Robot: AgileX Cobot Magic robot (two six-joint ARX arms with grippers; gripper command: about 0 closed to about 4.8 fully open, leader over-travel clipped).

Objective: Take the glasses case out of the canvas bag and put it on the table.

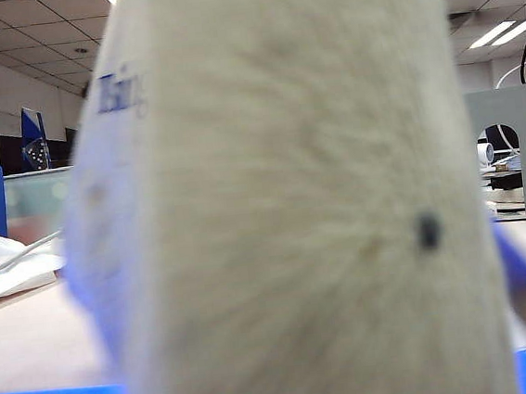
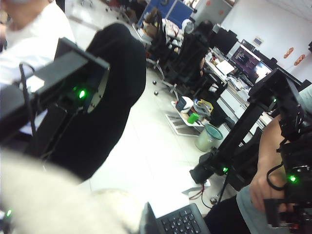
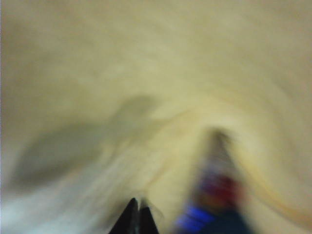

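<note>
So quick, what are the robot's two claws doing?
Left gripper: not seen; its camera looks past the bag into the room. Shut.
Right gripper: shut, holding nothing, inside the bag.

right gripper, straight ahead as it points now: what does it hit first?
Most likely the inner cloth of the canvas bag: the shut right gripper faces pale fabric filling its wrist view. A blurred multicoloured thing lies off to one side. Depth unclear.

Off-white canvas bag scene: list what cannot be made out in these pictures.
- Glasses case: not identifiable in any view; in the exterior view the off-white canvas bag fills the frame.
- Right tool: only its shut dark tips show against blurred canvas; a blurred blue-and-red thing beside them cannot be named.
- Left tool: outside the left wrist view, which looks across the room.
- Beige table: mostly hidden by the bag.
</note>
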